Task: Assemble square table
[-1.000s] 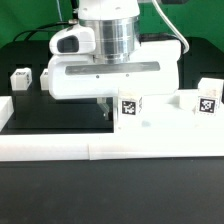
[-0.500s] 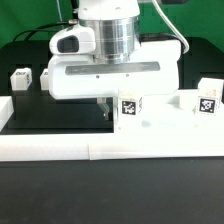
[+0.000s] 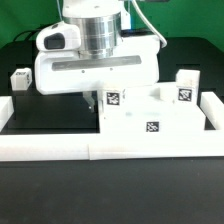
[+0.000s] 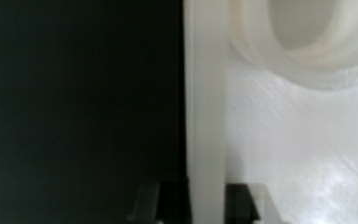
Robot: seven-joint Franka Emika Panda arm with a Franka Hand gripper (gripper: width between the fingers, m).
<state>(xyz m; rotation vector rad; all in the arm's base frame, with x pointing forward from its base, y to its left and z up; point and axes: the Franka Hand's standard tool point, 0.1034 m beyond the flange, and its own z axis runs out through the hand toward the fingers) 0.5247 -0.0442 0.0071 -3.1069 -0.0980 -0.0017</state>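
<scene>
Moved toward the exterior view's left and turned the square table (image 3: 135, 118), pinching its edge in the pincer (image 4: 197, 200).

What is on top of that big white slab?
Two tagged legs stand upright at the slab's near corners. The arm covers part of its far edge.

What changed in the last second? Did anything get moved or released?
The arm swung toward the exterior view's left; the pincer, shut on the edge of the tabletop slab throughout, dragged and turned it that way, so its edge tag now faces the camera. The two tagged pieces by it went along. Nothing was released. The leg at far left stayed put.
</scene>
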